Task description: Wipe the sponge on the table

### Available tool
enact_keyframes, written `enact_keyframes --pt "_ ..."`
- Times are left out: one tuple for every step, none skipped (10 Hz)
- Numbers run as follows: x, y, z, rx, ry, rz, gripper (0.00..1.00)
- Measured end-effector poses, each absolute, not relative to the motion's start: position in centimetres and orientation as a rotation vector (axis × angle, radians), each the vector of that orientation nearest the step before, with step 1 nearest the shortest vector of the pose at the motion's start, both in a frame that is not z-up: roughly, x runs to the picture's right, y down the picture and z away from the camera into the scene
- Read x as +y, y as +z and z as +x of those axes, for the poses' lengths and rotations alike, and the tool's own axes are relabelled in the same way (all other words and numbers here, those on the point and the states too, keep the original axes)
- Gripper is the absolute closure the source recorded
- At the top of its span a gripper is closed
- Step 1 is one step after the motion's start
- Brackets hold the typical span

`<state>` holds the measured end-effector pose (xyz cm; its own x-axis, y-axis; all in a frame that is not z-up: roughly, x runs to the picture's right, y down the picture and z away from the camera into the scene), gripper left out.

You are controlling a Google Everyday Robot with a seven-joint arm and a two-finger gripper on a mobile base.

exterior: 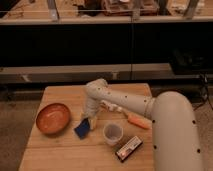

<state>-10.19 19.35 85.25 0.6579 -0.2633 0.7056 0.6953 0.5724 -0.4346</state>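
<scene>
Dark shelving (65, 45) with metal rails spans the whole background, behind the far edge of the table.

Table (60, 155): light wooden plank top that carries everything else listed here.

Arm (170, 125): 1 white arm, bulky at the lower right, reaching left across the table's middle. It bends at a rounded joint near the far-centre of the top and turns down toward the surface.

Bowl (52, 118): round, orange-brown, on the left part of the table, upright, nothing visible inside.

Clear cup (113, 133): upright, near the table's centre, right of the sponge and apart from it.

Black-and-white flat box (129, 148): lies flat at an angle, just right of and nearer than the cup, close to the front edge.

Orange carrot-like object (137, 121): lies on the table right of the cup, partly under the arm.

Sponge (82, 129): dark blue, between bowl and cup, just beside the bowl's right rim. It is tilted, with its lower corner on the wood and its upper edge at the gripper.

Gripper (90, 119): points downward directly above the sponge, jaws clenched on the sponge's upper edge, low over the table, left of centre
</scene>
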Motion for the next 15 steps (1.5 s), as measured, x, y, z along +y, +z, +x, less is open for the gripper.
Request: enact_keyframes --pt "19.5 84.8 -8.3 -0.606 -0.592 -0.755 1.0" --pt "19.5 84.3 -6.6 -0.578 -0.574 -0.743 1.0" --pt "19.4 84.1 -5.4 -0.556 -0.56 -0.733 1.0" --pt "19.0 83.9 -3.8 -0.524 -0.54 -0.718 1.0" --pt "18.4 84.0 -2.4 -0.498 -0.521 -0.705 1.0" --pt "18.0 84.3 -1.5 -0.477 -0.508 -0.696 1.0" --pt "17.3 84.7 -1.0 -0.461 -0.498 -0.687 1.0" --pt "16.2 85.4 -0.8 -0.445 -0.485 -0.675 1.0" --pt "15.1 86.3 -0.6 -0.432 -0.474 -0.667 1.0" --pt "13.8 87.3 -0.8 -0.426 -0.47 -0.657 1.0" --pt "12.5 88.5 -1.5 -0.428 -0.474 -0.65 1.0" --pt "12.0 89.1 -2.3 -0.434 -0.477 -0.652 1.0" --pt "11.8 89.4 -3.6 -0.454 -0.48 -0.66 1.0" --pt "11.8 89.5 -5.1 -0.482 -0.488 -0.666 1.0" --pt "12.2 89.3 -7.7 -0.519 -0.514 -0.679 1.0"
